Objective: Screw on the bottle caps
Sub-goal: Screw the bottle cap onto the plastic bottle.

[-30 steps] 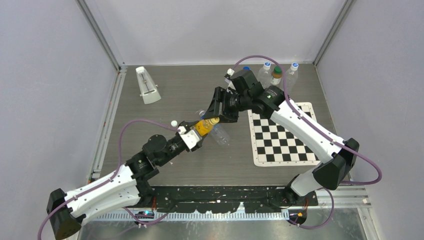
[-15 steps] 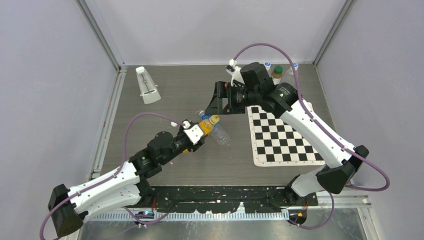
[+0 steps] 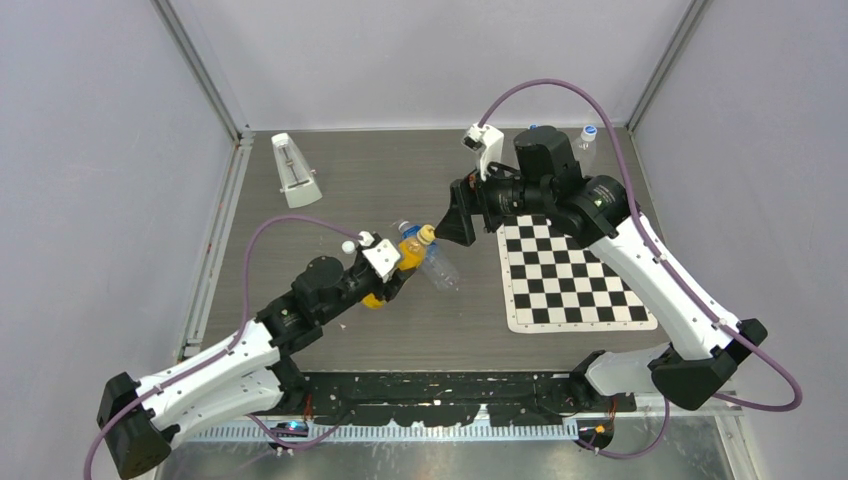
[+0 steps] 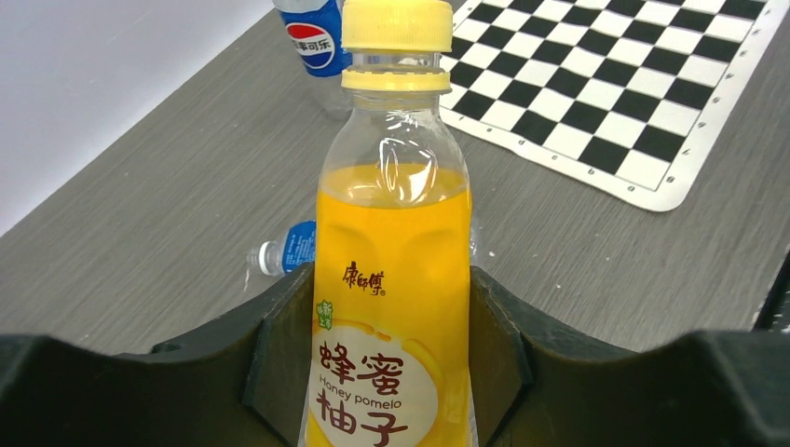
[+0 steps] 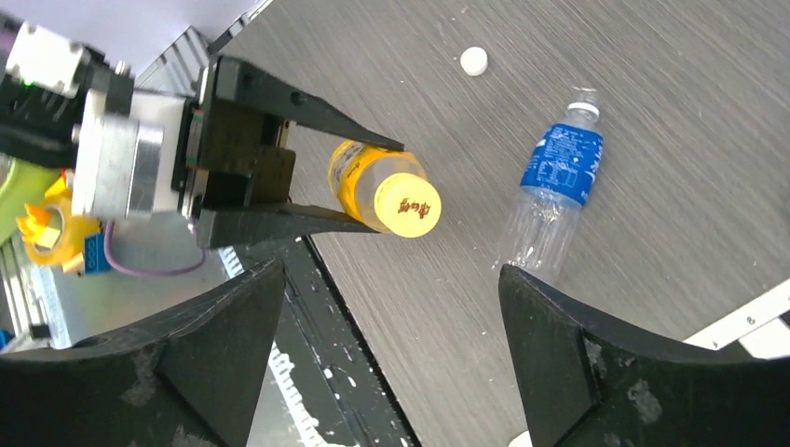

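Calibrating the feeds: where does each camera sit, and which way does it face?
Top external: fixed high behind the bases, facing down on the table; left arm and right arm show whole.
Left wrist: on the left arm, facing along the left gripper's fingers at the orange bottle clamped between them, checkered mat beyond.
Right wrist: on the right arm, facing down between the right gripper's fingers, spread wide, onto the yellow cap.
Shared: both wrist views show the blue-labelled bottle lying on the table.
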{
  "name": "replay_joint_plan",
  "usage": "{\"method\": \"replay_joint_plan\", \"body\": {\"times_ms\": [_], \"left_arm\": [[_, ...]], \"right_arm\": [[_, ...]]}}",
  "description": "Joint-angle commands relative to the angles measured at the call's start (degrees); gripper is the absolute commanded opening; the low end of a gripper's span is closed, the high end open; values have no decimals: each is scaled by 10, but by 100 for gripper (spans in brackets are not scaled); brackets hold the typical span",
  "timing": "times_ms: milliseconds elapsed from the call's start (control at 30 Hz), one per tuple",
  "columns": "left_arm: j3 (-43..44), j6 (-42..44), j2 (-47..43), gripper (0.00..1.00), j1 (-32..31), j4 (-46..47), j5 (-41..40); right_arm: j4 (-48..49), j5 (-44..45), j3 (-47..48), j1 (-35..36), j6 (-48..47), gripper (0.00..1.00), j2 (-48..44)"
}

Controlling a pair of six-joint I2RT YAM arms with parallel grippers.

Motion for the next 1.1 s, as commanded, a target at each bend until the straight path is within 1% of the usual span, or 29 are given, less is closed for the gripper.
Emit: {"method": "replay_joint_plan", "body": {"times_ms": [0, 67, 133, 333, 467, 600, 1067], "left_arm": [[12, -38, -22, 0, 29, 49, 82], [6, -41, -27, 0, 35, 63, 113], [4, -40, -30, 0, 35, 67, 140], [7, -39, -34, 0, 37, 69, 191], [8, -45, -34, 0, 37, 71, 214], [13, -52, -30, 0, 37, 66, 219], [19, -60, -26, 0, 37, 60, 224]], "right_arm": [[43, -126, 4, -22, -101, 86, -5], [59, -198, 4, -43, -113, 83, 3], [74, -229, -2, -47, -134, 83, 1], [82, -273, -30, -48, -230, 84, -23], [63, -291, -40, -49, -301, 82, -24], [46, -306, -40, -48, -335, 80, -18], [13, -313, -33, -38, -368, 63, 7]]}}
